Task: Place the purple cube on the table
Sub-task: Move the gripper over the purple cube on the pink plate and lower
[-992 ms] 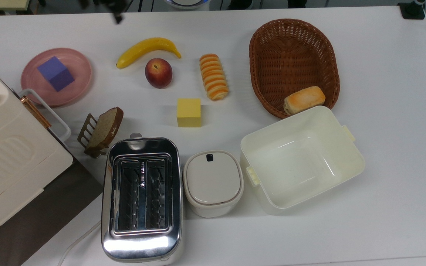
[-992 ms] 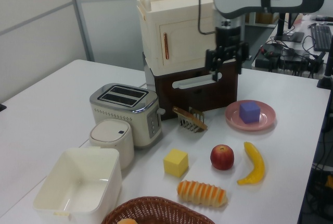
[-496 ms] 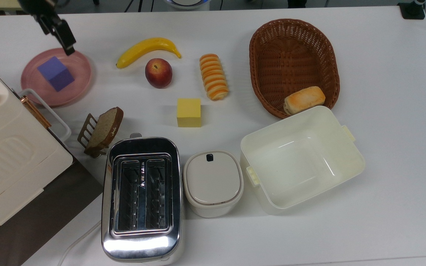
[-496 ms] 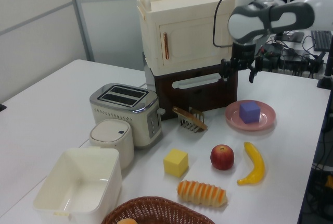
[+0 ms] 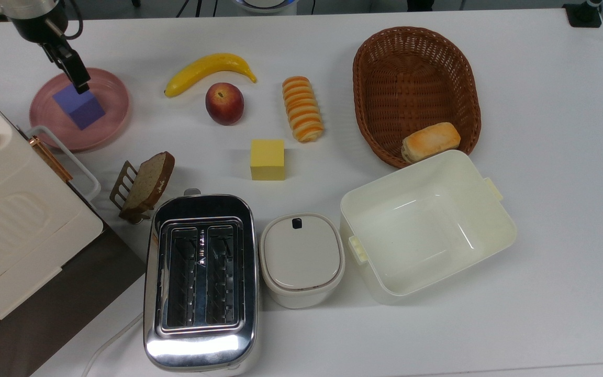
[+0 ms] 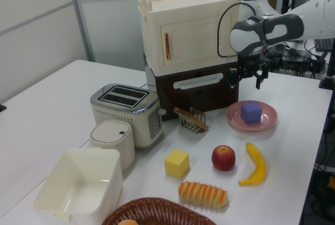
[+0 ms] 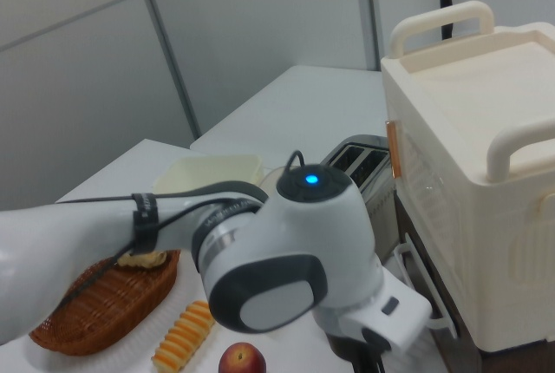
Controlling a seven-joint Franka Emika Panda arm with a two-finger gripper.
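Observation:
The purple cube (image 5: 79,107) (image 6: 251,112) rests on a round pink plate (image 5: 110,128) (image 6: 268,122) at the top view's far left, on the white table (image 5: 542,104). My gripper (image 5: 77,81) (image 6: 245,80) hangs open above the plate. It is a short way over the cube and not touching it. In the left view its two fingers (image 6: 233,78) stand spread apart, slightly left of the cube. Nothing is between them.
A cream cabinet (image 6: 183,31) stands right behind the plate. A toast rack with a bread slice (image 5: 142,186), a banana (image 5: 210,70), a peach (image 5: 224,103), a yellow cube (image 5: 267,159), a toaster (image 5: 200,280), a lidded pot (image 5: 301,259), a cream tub (image 5: 427,225) and a basket (image 5: 416,89) lie about.
The arm has swung from the table's back edge toward the pink plate and come lower, ending over the purple cube. The cube has not moved.

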